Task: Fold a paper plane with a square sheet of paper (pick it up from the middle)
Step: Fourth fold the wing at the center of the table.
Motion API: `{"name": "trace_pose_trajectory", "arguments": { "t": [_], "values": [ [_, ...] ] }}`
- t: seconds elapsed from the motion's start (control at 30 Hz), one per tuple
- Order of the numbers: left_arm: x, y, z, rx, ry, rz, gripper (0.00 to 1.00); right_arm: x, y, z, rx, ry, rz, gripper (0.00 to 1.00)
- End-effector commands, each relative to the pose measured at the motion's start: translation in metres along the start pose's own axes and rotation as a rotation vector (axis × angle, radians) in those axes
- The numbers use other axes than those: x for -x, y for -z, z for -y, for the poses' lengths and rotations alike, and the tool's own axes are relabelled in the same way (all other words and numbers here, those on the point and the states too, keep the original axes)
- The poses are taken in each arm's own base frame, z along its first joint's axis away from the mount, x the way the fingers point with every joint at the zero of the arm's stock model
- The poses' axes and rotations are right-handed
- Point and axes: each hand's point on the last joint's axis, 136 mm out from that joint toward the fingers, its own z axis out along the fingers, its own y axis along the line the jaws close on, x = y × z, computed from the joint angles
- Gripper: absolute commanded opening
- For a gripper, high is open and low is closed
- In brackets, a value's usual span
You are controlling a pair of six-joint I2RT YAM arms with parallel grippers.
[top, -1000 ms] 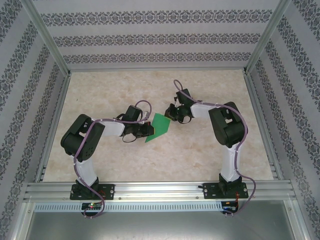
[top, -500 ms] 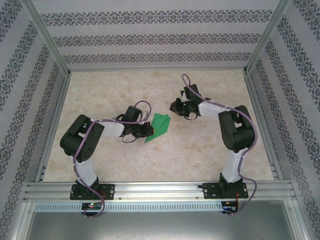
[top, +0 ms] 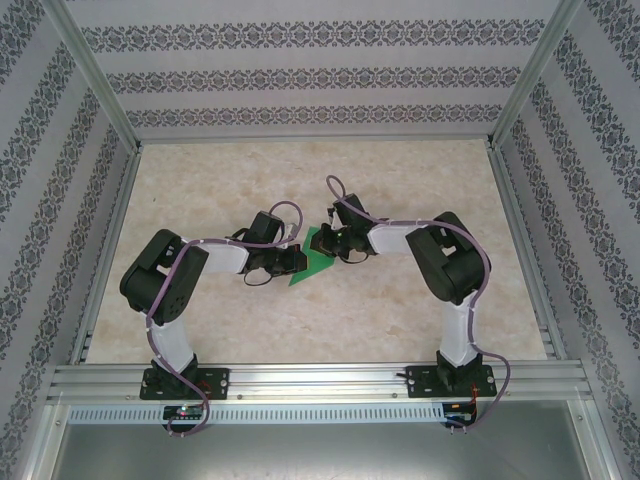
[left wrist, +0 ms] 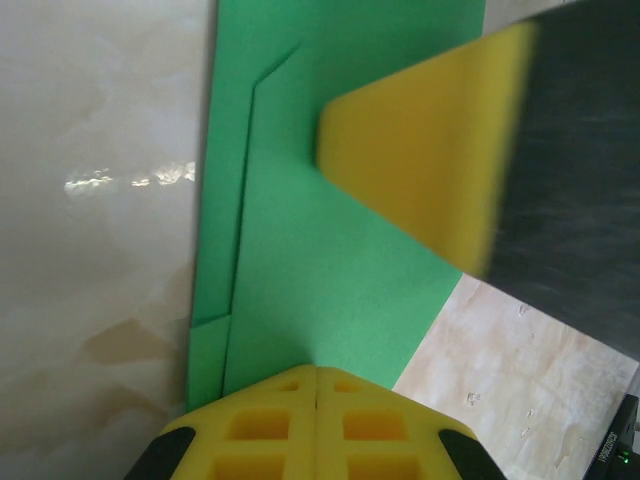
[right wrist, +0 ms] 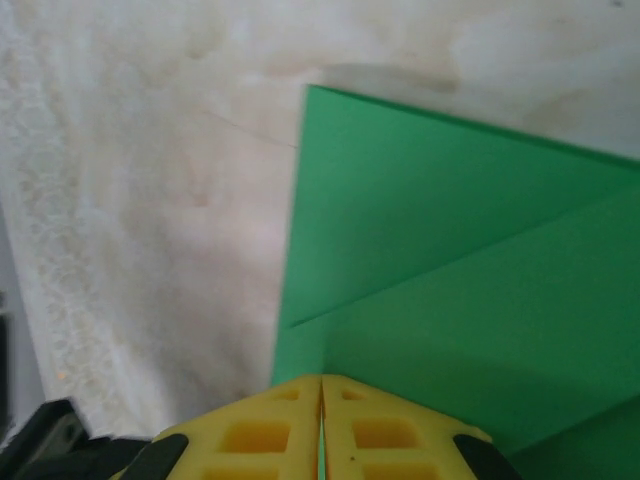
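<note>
The square sheet of paper (top: 308,266) is bright green and lies flat on the table, folded into layers with a diagonal crease (right wrist: 450,260) and a narrow flap along one edge (left wrist: 225,200). My left gripper (top: 291,260) is shut, and its yellow tips (left wrist: 317,372) rest on the sheet's near-left edge. From the right, my right gripper (top: 332,243) is shut too, its tips (right wrist: 322,380) down on the sheet's far-right part. One right finger (left wrist: 430,170) shows blurred over the paper in the left wrist view.
The marbled beige table (top: 400,300) is boxed in by patterned walls and aluminium posts (top: 100,90). A metal rail (top: 320,378) with both arm bases runs along the near edge. Open tabletop lies behind and in front of the paper.
My right gripper drew back to the right half a second ago and has now swung left onto the paper. The left gripper and the sheet have stayed put.
</note>
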Motion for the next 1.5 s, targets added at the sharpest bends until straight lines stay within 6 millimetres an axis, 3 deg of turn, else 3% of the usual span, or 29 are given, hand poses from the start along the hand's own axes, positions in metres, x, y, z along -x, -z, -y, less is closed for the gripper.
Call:
{"name": "trace_pose_trajectory", "arguments": {
  "t": [0.0,0.2,0.5,0.7,1.03,1.17,1.27,1.37,1.47],
  "values": [
    [-0.048,-0.002,-0.053,0.198,0.101,-0.139,0.0,0.002,-0.01,0.021,-0.045,-0.027,0.021,0.08],
    [-0.069,0.009,-0.049,0.178,0.069,-0.222,0.0,0.001,-0.008,0.042,-0.12,-0.021,0.01,0.07],
    [-0.097,0.021,-0.047,0.153,0.092,-0.296,0.02,0.006,-0.009,0.036,-0.113,-0.001,-0.003,0.07],
    [-0.121,0.033,-0.058,0.191,0.124,-0.339,0.03,0.008,-0.008,0.032,-0.112,0.012,-0.006,0.07],
    [-0.137,0.055,-0.055,0.206,0.121,-0.365,0.06,0.005,-0.009,0.03,-0.099,0.024,-0.029,0.07],
    [-0.121,0.065,-0.037,0.174,0.099,-0.293,0.06,0.007,-0.006,0.018,-0.062,0.041,-0.03,0.09],
    [-0.093,0.077,-0.01,0.131,0.054,-0.198,0.06,0.009,0.0,-0.004,-0.001,0.077,-0.028,0.1],
    [-0.058,0.091,0.012,0.139,0.002,-0.092,0.07,0.014,0.019,-0.027,0.028,0.118,0.007,0.16],
    [-0.024,0.095,0.027,0.129,-0.015,-0.008,0.1,0.018,0.046,-0.036,0.003,0.142,0.065,0.25]
  ]
}}
